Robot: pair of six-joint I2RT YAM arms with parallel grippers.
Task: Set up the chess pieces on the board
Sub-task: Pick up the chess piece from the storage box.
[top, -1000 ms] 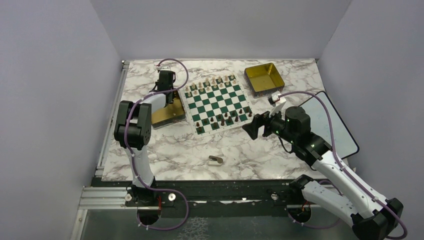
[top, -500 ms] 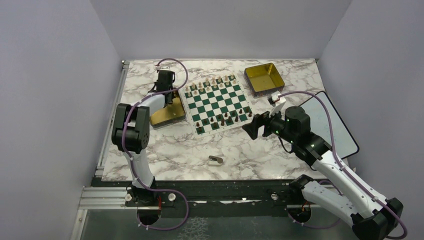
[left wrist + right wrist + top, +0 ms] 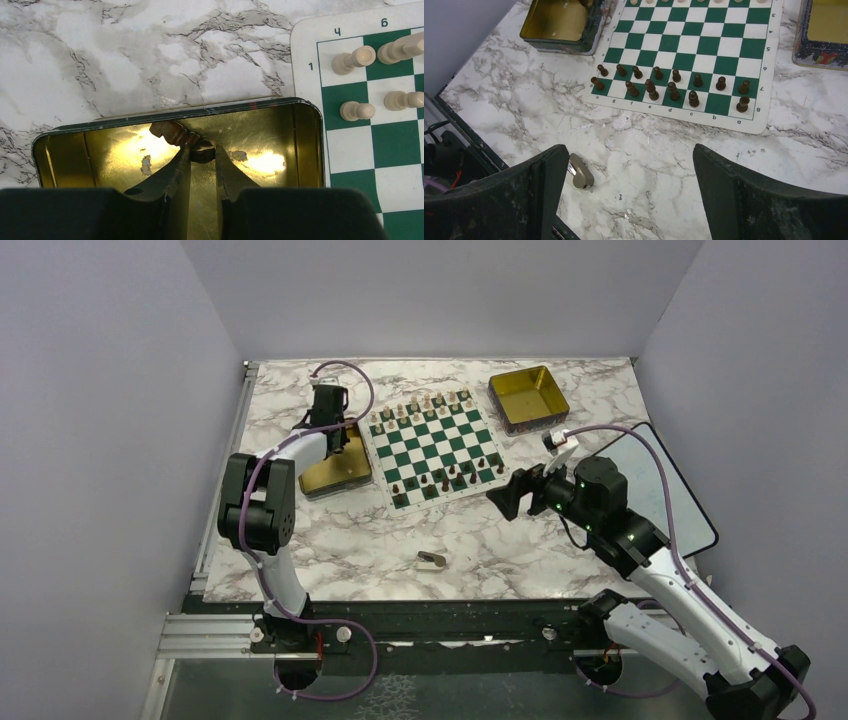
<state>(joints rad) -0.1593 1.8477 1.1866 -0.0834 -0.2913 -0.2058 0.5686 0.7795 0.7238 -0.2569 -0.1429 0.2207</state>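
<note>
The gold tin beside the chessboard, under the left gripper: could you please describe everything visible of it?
The gold tin is a shallow, open rectangular tray with rounded corners, shiny scuffed gold metal inside and a dark outer rim. It sits flat on the marble table, its end beside the chessboard. One dark chess piece lies on its side within, pinched at its base by the left gripper.

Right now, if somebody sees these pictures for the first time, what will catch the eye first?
The green-and-white board lies mid-table, cream pieces on its far rows, dark pieces on its near rows. Beside it, the left fingers pinch a dark piece inside a gold tin; the right fingers hang wide open above the marble table.
</note>
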